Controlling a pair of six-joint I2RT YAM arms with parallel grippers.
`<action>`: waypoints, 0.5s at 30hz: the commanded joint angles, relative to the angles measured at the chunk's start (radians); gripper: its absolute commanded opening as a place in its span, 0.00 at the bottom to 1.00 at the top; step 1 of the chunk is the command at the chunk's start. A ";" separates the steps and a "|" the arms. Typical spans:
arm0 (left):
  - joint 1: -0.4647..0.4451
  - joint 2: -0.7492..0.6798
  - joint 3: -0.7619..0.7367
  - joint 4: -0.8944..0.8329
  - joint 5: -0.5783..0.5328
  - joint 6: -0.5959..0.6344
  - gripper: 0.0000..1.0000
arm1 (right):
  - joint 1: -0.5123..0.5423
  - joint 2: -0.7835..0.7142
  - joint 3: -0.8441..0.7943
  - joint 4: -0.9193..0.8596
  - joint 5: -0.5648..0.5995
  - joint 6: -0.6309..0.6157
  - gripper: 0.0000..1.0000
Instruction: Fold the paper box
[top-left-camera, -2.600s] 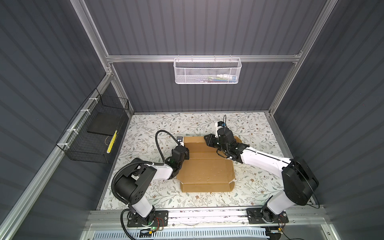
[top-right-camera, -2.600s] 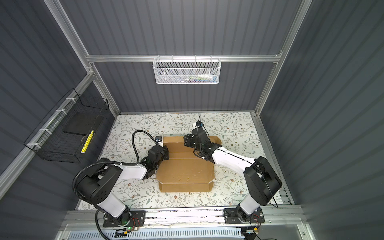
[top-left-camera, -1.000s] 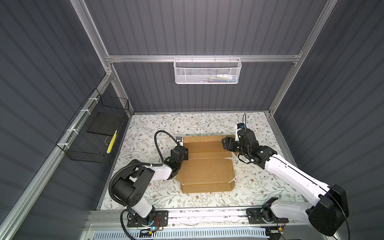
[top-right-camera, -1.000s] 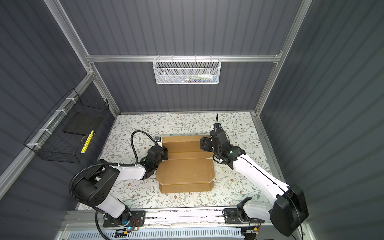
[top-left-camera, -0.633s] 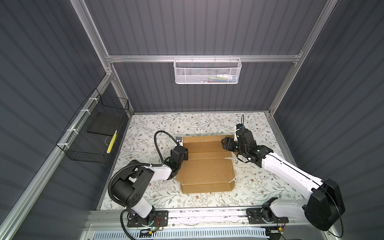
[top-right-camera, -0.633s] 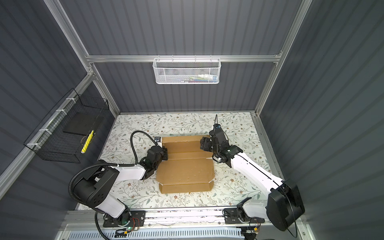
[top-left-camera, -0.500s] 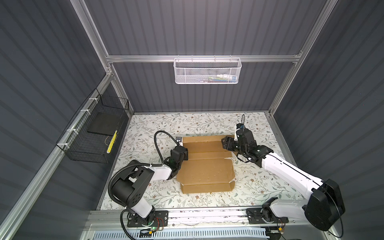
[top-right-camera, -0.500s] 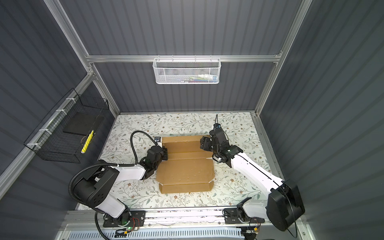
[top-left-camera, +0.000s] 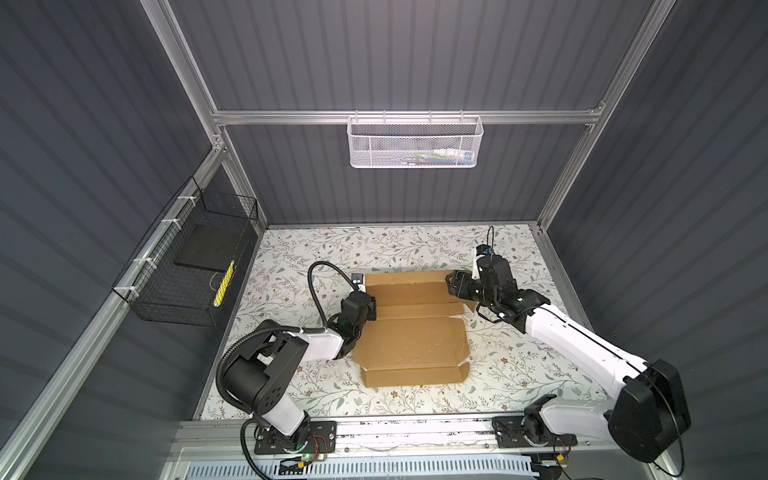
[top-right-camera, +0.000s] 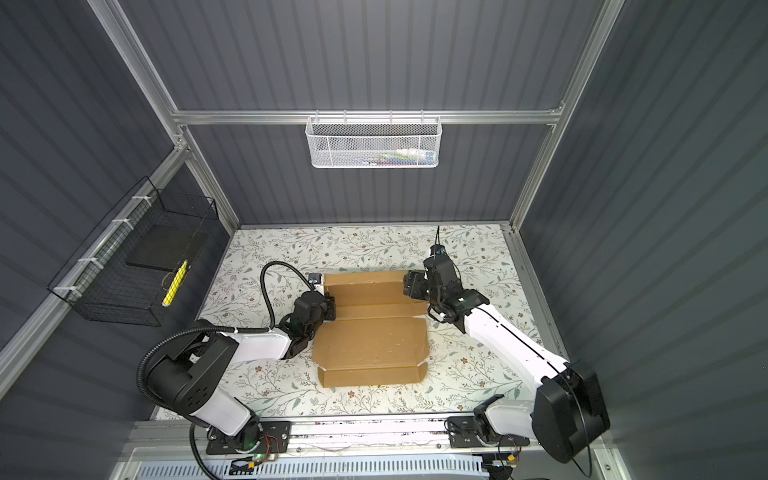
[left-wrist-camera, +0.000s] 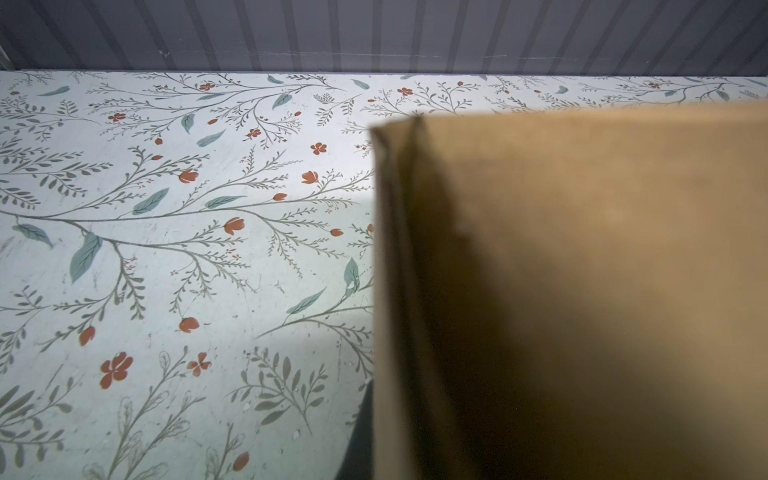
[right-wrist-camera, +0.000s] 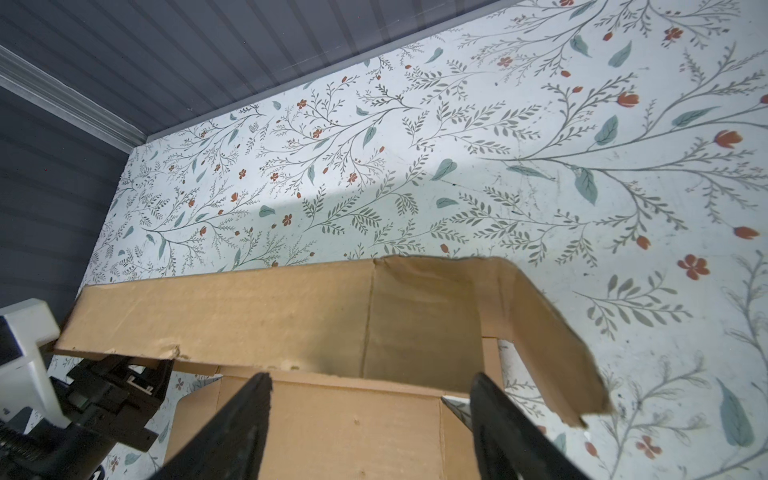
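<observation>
left pincer clamped on paper box (fingertips hidden), right pincer open

White arms, black joints, black-fingered right hand.

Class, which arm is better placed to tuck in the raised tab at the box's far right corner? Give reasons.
Right. The right gripper is open and faces that corner of the box and its tab; the left gripper is shut at the opposite edge.
</observation>
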 joint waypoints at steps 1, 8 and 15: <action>0.004 -0.006 -0.008 0.008 0.018 -0.018 0.00 | -0.012 0.047 0.018 0.027 -0.050 -0.021 0.76; 0.004 0.002 -0.003 0.010 0.026 -0.019 0.00 | -0.011 0.086 0.011 0.081 -0.120 0.003 0.76; 0.004 0.005 -0.001 0.010 0.032 -0.023 0.00 | -0.011 0.075 0.002 0.093 -0.138 0.003 0.76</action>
